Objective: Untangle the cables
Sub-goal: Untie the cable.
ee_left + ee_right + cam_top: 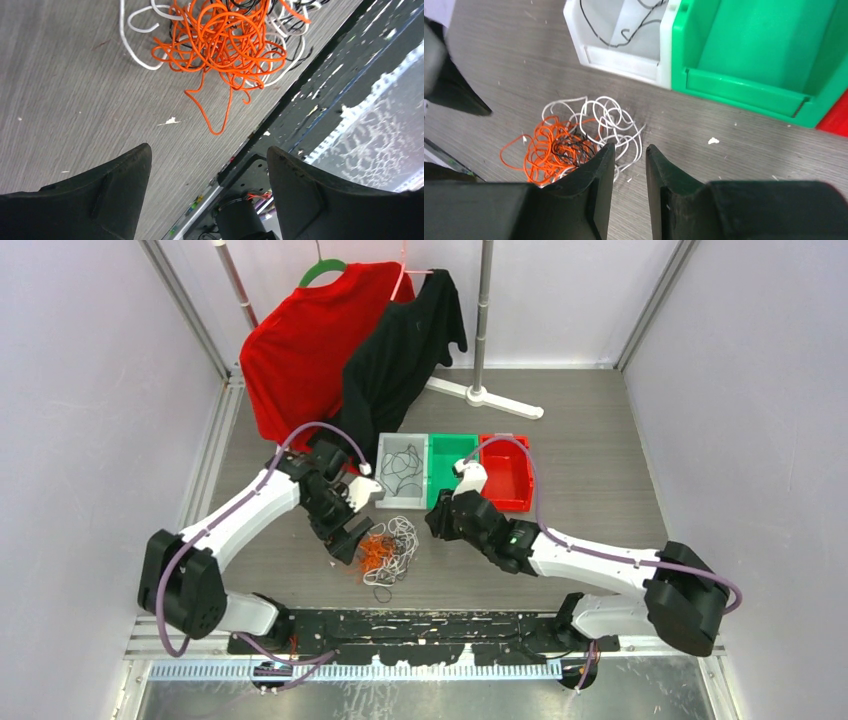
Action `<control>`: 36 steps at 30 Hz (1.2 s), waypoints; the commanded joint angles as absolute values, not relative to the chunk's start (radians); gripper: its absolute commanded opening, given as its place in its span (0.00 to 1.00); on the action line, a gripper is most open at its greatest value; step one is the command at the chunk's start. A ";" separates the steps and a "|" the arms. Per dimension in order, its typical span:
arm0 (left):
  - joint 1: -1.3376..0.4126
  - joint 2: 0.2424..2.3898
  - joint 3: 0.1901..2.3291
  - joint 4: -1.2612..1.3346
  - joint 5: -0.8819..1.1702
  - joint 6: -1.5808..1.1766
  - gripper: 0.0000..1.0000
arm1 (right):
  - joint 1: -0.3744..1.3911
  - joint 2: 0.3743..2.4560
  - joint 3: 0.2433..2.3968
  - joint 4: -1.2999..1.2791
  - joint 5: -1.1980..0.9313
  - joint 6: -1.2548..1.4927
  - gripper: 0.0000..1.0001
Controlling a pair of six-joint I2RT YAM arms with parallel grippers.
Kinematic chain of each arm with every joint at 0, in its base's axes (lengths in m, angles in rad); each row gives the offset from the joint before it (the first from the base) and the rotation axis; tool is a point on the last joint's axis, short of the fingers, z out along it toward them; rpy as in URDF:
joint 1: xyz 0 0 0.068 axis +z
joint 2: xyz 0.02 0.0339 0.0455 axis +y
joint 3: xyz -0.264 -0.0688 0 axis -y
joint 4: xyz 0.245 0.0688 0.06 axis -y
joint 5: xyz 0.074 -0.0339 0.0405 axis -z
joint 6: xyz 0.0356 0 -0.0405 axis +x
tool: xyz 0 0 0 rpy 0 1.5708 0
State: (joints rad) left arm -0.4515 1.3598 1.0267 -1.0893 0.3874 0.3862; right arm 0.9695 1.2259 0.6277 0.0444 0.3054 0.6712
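Observation:
A tangle of cables [388,550] lies on the table in front of the bins. In the left wrist view the orange cable [225,40] lies over white [131,50] and black strands. The right wrist view shows orange [541,150], white [609,117] and black [571,147] cords bunched together. A loose black cable [402,468] lies in the white bin [624,57]. My left gripper [352,540] is open wide and empty, just left of the tangle [207,150]. My right gripper [437,520] is to the tangle's right, its jaws narrowly apart with nothing between them [630,146].
A white bin [402,502], a green bin [447,492] and a red bin [510,502] stand side by side behind the tangle. A red shirt [300,350] and a black shirt [400,350] hang on a rack whose base [490,397] rests at the back.

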 commanded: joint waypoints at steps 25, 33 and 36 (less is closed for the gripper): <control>-0.529 1.355 1.052 -1.048 0.215 0.477 0.00 | 0.975 1.076 0.654 0.023 0.471 0.661 0.25; -0.529 1.188 1.332 -1.299 0.305 0.535 0.00 | 0.982 1.152 0.735 0.174 0.280 0.546 0.60; -0.529 1.152 1.420 -1.349 0.350 0.569 0.00 | 0.995 1.183 0.770 0.259 0.193 0.492 0.67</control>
